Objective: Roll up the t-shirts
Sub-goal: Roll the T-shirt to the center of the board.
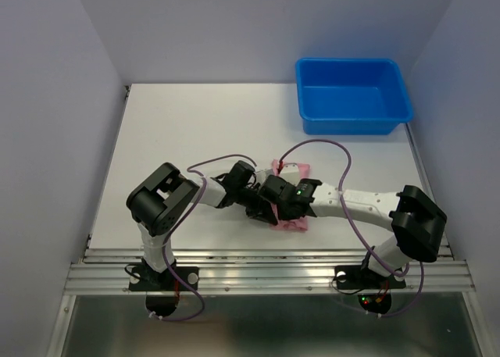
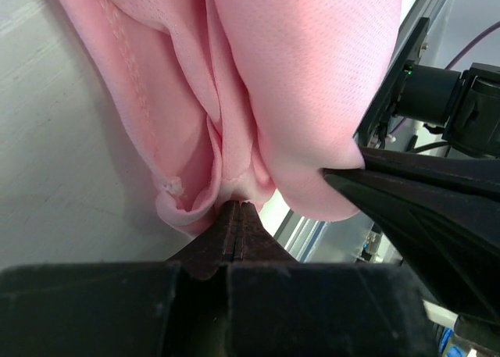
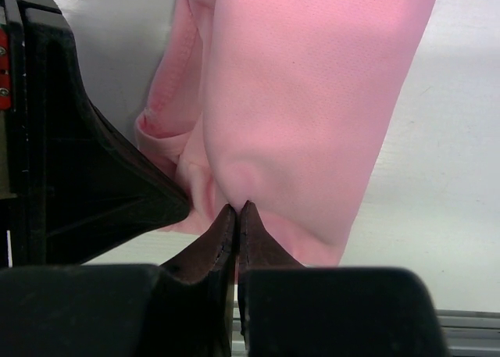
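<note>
The pink t-shirt (image 2: 312, 76) lies folded into a narrow band near the table's (image 1: 180, 130) front edge; left gripper (image 2: 237, 210) and right gripper (image 3: 238, 208) each pinch its near end, jaws closed (side by side, presumably to start an even roll).

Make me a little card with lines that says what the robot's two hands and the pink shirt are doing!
t-shirt: pink, bunched into long folds, lying near the front of the table
left fingers: shut, pinching a fold at the shirt's end
right fingers: shut, pinching the shirt close beside the left ones
blue bin: at the far right of the table, apart from the shirt
</note>
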Robot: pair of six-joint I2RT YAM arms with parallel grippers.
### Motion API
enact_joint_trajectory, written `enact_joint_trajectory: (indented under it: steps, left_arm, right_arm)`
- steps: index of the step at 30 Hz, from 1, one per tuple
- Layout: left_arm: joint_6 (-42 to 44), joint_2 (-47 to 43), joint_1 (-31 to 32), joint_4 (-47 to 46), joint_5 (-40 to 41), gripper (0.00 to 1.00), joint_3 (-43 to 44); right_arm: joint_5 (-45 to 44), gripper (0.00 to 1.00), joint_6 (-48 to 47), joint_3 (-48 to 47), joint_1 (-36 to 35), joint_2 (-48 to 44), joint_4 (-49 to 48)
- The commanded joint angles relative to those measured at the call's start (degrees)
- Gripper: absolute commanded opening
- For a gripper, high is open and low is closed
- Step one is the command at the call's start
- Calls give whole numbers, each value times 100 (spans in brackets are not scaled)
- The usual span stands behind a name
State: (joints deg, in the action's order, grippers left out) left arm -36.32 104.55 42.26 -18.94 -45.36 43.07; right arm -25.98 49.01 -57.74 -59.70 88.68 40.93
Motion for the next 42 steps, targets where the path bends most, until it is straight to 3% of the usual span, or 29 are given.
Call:
enact_joint_trajectory:
  steps: [1, 7, 14, 34, 36, 37, 40, 42]
  left_arm:
    - [239, -190, -60, 206, -7, 0, -123]
    - [318, -207, -69, 321, -16, 0, -62]
    - [379, -163, -86, 373, -43, 0, -53]
    - [432, -339, -139, 514, -113, 0, 43]
    - [450, -400, -148, 593, -113, 0, 79]
    - [450, -418, -148, 628, -113, 0, 105]
    - [538, -576, -148, 839, -113, 0, 193]
    - [625, -655, -157, 1032, -87, 0, 263]
  right_arm:
    - [-268, 1, -287, -300, -41, -27, 302]
    - [-127, 1, -559, -317, -147, 114, 3]
    - [-812, 1, -629, -712, -261, 167, 644]
    - [-232, 1, -1307, -572, -595, 721, -15]
    - [-250, 12, -1219, -572, -595, 659, -32]
    - [-250, 26, -1184, -555, -595, 528, -58]
    - [-232, 43, -1061, -414, -595, 71, -173]
    - [-294, 47, -912, -292, -595, -192, -199]
